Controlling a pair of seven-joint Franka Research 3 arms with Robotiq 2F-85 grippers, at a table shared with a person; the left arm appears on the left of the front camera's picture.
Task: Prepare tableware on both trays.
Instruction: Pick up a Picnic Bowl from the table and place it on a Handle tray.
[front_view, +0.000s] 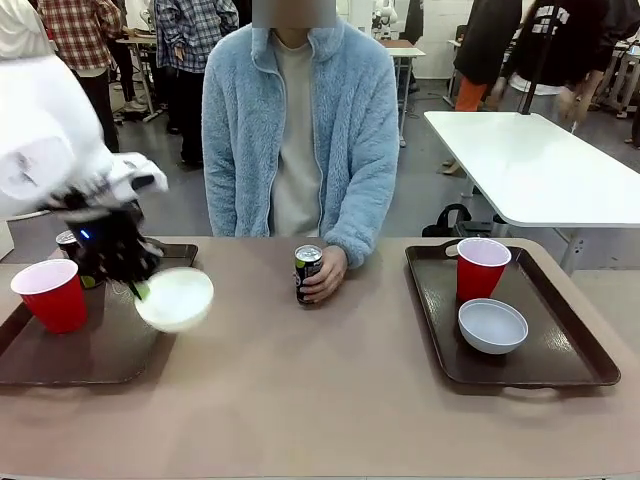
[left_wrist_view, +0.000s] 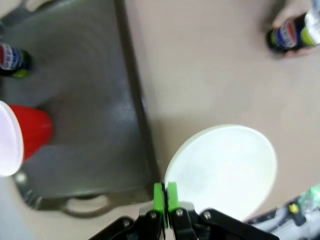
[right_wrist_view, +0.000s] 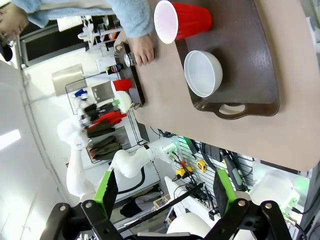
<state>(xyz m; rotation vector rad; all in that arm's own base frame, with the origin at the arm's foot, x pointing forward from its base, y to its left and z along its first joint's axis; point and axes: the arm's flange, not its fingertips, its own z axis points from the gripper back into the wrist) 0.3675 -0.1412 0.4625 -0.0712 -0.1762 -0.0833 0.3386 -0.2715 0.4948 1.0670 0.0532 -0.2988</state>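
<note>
The left gripper (left_wrist_view: 165, 192), pressed nearly together, pinches the rim of the cream-white bowl (left_wrist_view: 225, 170) just beside the left tray (left_wrist_view: 90, 100). The right gripper (right_wrist_view: 165, 189) is spread, empty.

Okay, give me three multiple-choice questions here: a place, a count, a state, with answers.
1. Where does the can under the person's hand stand?
A. inside a bowl
B. on the bare table between the left tray and the right tray
C. on a cup

2. How many red cups stand on the trays?
A. one
B. three
C. two

3. How is the left pincer?
A. shut on the rim of the cream bowl
B. open
C. shut on a can

Answers: 1 B, bare table lies all around it; 2 C, one per tray; 3 A, its green pads pinch the rim.
</note>
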